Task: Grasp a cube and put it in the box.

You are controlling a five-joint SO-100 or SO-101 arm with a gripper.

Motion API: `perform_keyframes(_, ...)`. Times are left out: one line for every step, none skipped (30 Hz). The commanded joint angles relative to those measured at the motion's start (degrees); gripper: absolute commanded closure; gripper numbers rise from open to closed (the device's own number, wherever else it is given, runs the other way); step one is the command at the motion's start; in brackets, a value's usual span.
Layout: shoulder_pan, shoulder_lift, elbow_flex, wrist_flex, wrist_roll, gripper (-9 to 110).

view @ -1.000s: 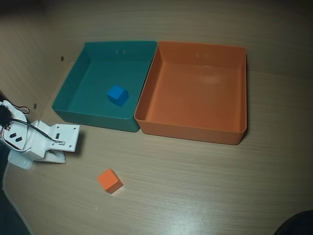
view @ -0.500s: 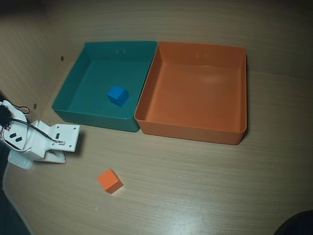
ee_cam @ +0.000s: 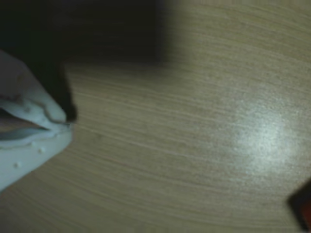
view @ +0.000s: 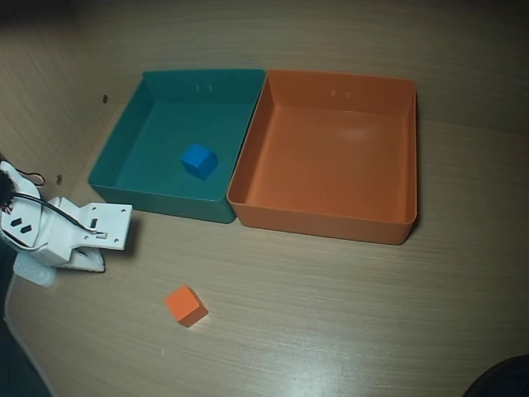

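Cube [view: 185, 305] small, orange, lying alone on wood surface [view: 347, 314], well apart from box [view: 248, 157], nearer camera in overhead view. Box orange, shallow, touching teal tray [view: 116, 149] on its left; blue cube [view: 199, 160] inside tray. Tool [view: 87, 260] low at left edge, left of cube, not touching it. Wrist view blurred: tips [ee_cam: 60, 124] look nearly closed, holding nothing.
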Motion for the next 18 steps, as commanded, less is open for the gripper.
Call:
perform_keyframes(-0.4, -10.5, -12.9, -0.7, -0.6, 107)
perform_keyframes(-0.5, -13.7, -16.3, -0.7, -0.6, 107)
perform_keyframes(-0.5, -17.0, -19.9, -0.7, -0.6, 107)
perform_keyframes(-0.5, -20.1, -23.5, -0.7, -0.6, 107)
perform_keyframes(-0.5, -23.0, -27.0, -0.7, -0.6, 107)
perform_keyframes(-0.5, -26.0, -30.7, -0.7, -0.6, 107)
perform_keyframes(-0.5, -29.1, -34.2, -0.7, -0.6, 107)
perform_keyframes(-0.5, -32.0, -37.9, -0.7, -0.6, 107)
perform_keyframes(-0.4, -34.8, -41.3, -0.7, -0.6, 107)
perform_keyframes(-0.4, -37.6, -44.7, -0.7, -0.6, 107)
perform_keyframes(-0.4, -40.3, -48.0, -0.7, -0.6, 107)
perform_keyframes(-0.4, -42.8, -50.9, -0.7, -0.6, 107)
perform_keyframes(-0.4, -45.3, -54.0, -0.7, -0.6, 107)
perform_keyframes(-0.4, -47.5, -56.8, -0.7, -0.6, 107)
perform_keyframes(-0.4, -49.8, -59.5, -0.7, -0.6, 107)
perform_keyframes(-0.4, -51.9, -62.0, -0.7, -0.6, 107)
perform_keyframes(-0.4, -53.9, -64.4, -0.7, -0.6, 107)
perform_keyframes(-0.4, -55.7, -66.5, -0.7, -0.6, 107)
